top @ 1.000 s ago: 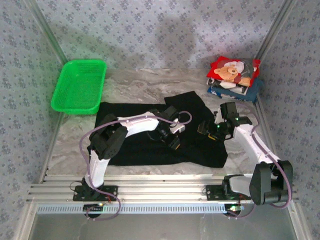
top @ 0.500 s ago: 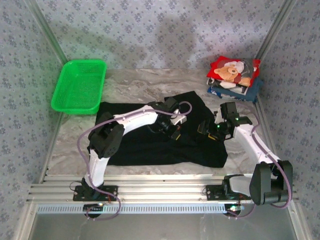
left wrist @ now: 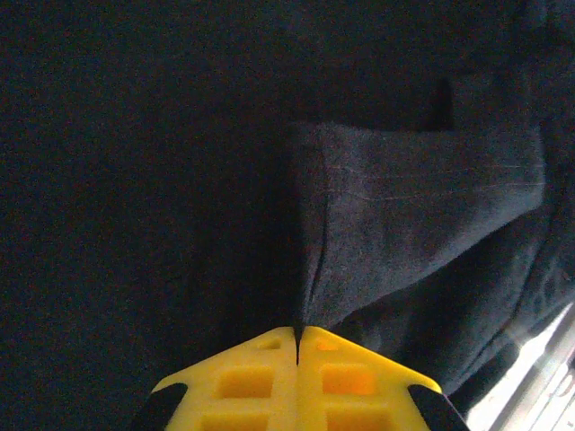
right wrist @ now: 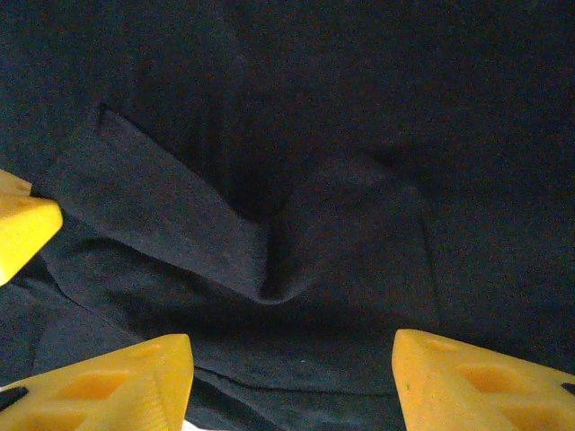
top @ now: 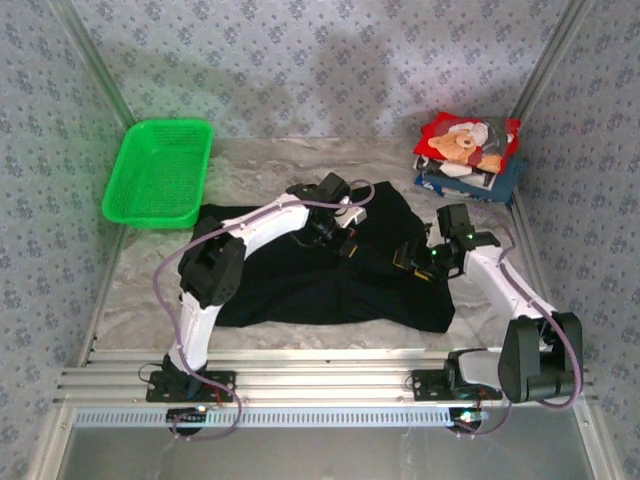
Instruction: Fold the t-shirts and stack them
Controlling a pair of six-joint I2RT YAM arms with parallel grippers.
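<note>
The plain black t-shirt (top: pixel 290 290) lies spread over the middle of the table. My left gripper (top: pixel 342 238) is over its far part, shut on a raised fold of the black cloth (left wrist: pixel 395 215), which runs up from between the yellow fingertips (left wrist: pixel 297 334). My right gripper (top: pixel 411 258) hovers over the shirt's right side. Its yellow fingers (right wrist: pixel 117 382) stand open with only rumpled black cloth (right wrist: pixel 359 135) below them. A stack of folded t-shirts (top: pixel 468 152) sits at the back right, the red teddy-bear one on top.
A green mesh basket (top: pixel 160 172) stands at the back left. Patterned walls close in the back and both sides. Bare marbled tabletop (top: pixel 140 290) shows left of the shirt and in front of it.
The left gripper closed on the cloth and moved toward the back of the table, drawing the fold with it. The right arm has hardly moved.
</note>
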